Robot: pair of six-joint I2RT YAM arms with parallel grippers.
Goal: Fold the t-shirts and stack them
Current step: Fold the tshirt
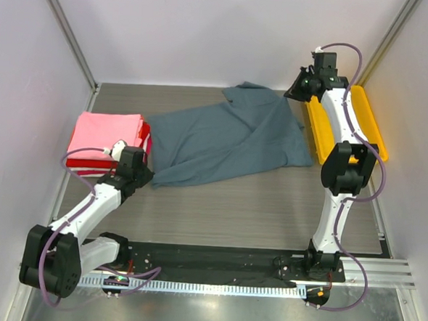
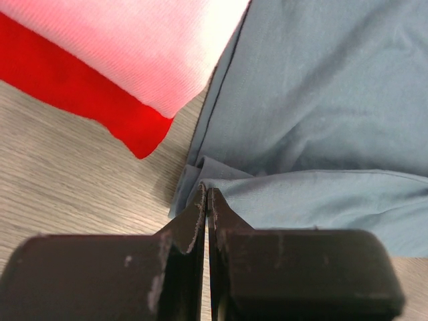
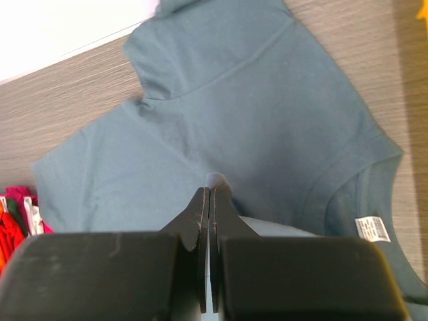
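Folding is judged in hand: with the tee [image 1: 230,140] spread mid-way across the desk [image 1: 255,207], beside the stack [image 1: 106,136] at its left edge, the left claw [image 2: 207,194] and right claw [image 3: 208,194] are pressed together at its cloth, and a confirmed pinch is required before lifting.

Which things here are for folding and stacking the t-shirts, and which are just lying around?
For the job:
blue-grey t-shirt, spread out
pink folded t-shirt
red folded t-shirt, under the pink one

Just lying about:
yellow tray, far right

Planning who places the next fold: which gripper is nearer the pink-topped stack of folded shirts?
Left. The left gripper sits right beside the stack, at the blue-grey shirt's corner; the right gripper is far off, by the yellow tray.
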